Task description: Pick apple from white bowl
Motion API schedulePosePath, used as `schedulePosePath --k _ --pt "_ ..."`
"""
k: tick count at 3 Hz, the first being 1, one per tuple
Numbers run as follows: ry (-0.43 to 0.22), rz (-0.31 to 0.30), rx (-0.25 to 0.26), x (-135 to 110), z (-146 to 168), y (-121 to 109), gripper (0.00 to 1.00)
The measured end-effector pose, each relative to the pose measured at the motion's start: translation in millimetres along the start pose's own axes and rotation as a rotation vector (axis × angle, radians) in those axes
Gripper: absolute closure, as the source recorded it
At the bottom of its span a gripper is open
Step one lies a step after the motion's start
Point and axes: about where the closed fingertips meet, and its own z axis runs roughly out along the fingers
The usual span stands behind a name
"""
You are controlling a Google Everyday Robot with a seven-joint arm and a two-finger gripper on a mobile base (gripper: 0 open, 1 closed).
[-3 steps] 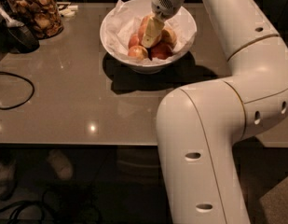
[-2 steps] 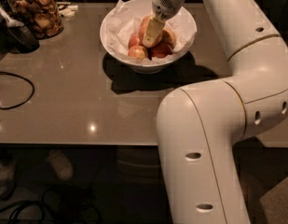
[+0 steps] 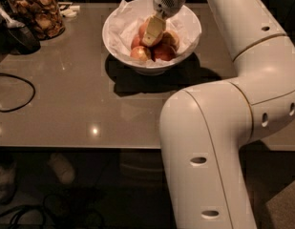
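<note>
The round apple (image 3: 142, 30), yellow-orange with a red blush, lies at the top of the pile inside the wide, glossy white bowl (image 3: 147, 69). The bowl is lined with crumpled white paper (image 3: 121, 30). Smaller red and yellow-red apples (image 3: 141, 53) lie around and in front of the apple, touching it.

The cream end effector (image 3: 152, 35) reaches down into the white bowl from above and covers the right part of the apple. Whether the end effector is open, closed or gripping the apple cannot be determined.

The white bowl stands on the glossy grey-brown worktop (image 3: 66, 94), close to its far edge. The white jointed robot arm (image 3: 223, 128) rises past the near edge and bends over the right side of the worktop.

A glass jar of brown snacks (image 3: 37, 13) stands at the far-left corner, well apart from the white bowl. A black cable (image 3: 15, 106) loops at the left edge.
</note>
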Motion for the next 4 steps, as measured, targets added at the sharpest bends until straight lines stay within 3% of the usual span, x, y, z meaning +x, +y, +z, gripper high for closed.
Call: schedulePosePath --k 1,4 --pt "-0.05 -0.044 0.041 -13 -32 8 1.0" --pt "-0.198 -0.195 0.132 -42 -150 74 1.0"
